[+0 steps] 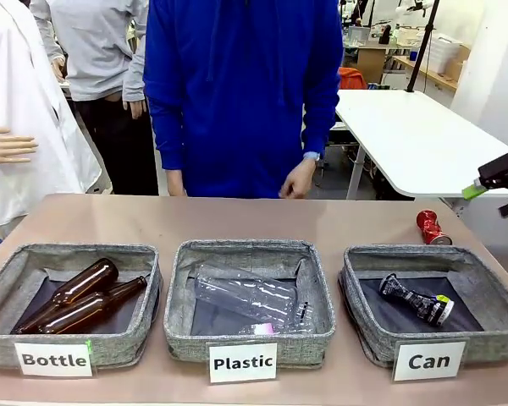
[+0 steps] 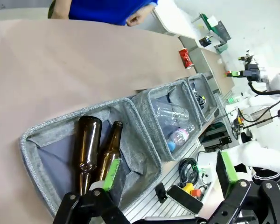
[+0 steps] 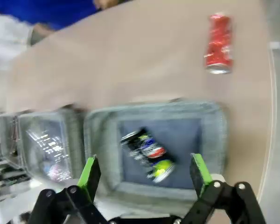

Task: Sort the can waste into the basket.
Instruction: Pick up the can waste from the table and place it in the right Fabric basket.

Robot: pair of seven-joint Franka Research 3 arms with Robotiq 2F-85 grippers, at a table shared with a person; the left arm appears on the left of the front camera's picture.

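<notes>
Hovering high over the near edge of the table, my right gripper has its two green pads spread wide apart with nothing between them, looking down on the Can basket. From the front I see that same claw up at the right edge, well above the table, its wrist tilted. My left gripper is likewise parted and empty, hanging over the near end of the Bottle basket, where two brown bottles lie side by side. All three grey baskets sit in a row along my side of the table. In the Can basket the black can lies on its side on the dark lining, slanted across the floor. In the middle, the Plastic basket holds a clear plastic bottle. Past the Can basket's far rim, the red can rests on the bare table, near the basket but apart from it. Across the table stands a person in a blue top, one hand hanging loose at the far edge.
</notes>
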